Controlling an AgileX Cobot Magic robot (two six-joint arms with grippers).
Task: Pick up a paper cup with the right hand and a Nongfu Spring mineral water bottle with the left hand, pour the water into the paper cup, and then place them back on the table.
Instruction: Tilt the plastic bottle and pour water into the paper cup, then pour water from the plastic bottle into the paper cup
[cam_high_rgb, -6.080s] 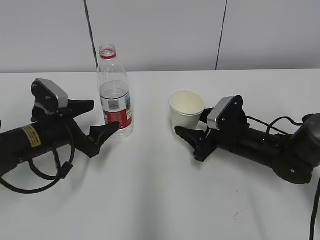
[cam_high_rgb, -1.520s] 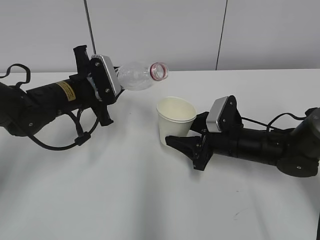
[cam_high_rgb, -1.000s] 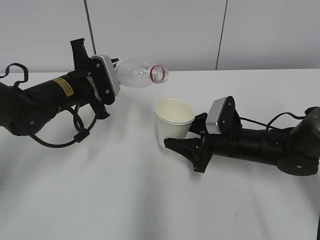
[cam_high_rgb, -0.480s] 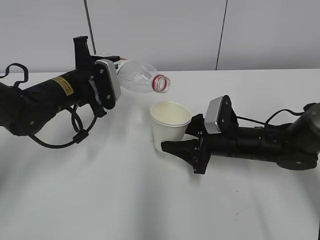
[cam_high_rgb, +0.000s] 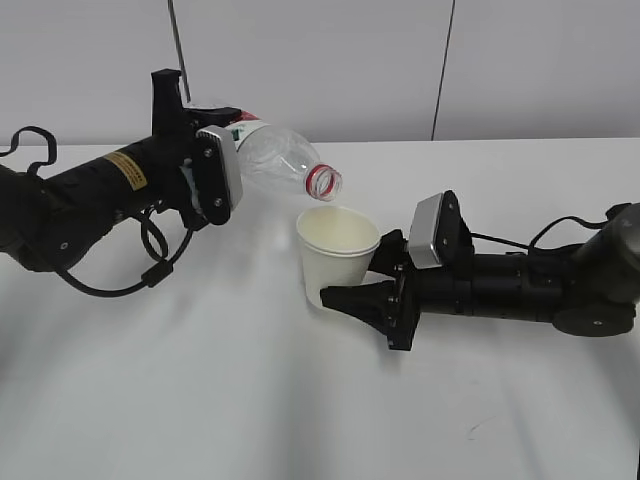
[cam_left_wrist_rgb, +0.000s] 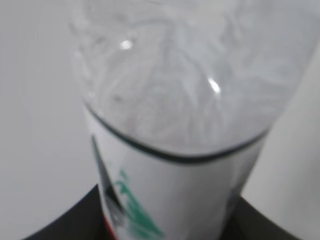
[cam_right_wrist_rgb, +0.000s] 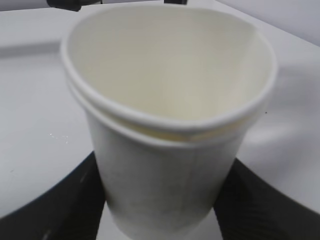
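Exterior view — left hand (cam_high_rgb: 215, 150) clamps tilted bottle (cam_high_rgb: 280, 165), right hand (cam_high_rgb: 365, 285) clamps cup (cam_high_rgb: 335, 255) — rims apart.

Spreading white and flat beneath both claws: table (cam_high_rgb: 250, 400). Showing one small dark scuff mark (cam_high_rgb: 478, 428) near the front edge, in front of the right claw (cam_high_rgb: 350, 270). Not revealing whether the paper cup (cam_high_rgb: 335, 255) in that claw is touching the surface.

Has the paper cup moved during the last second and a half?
Yes. The paper cup, held by the right gripper, has shifted left, farther from the dark wall seam, toward the bottle.
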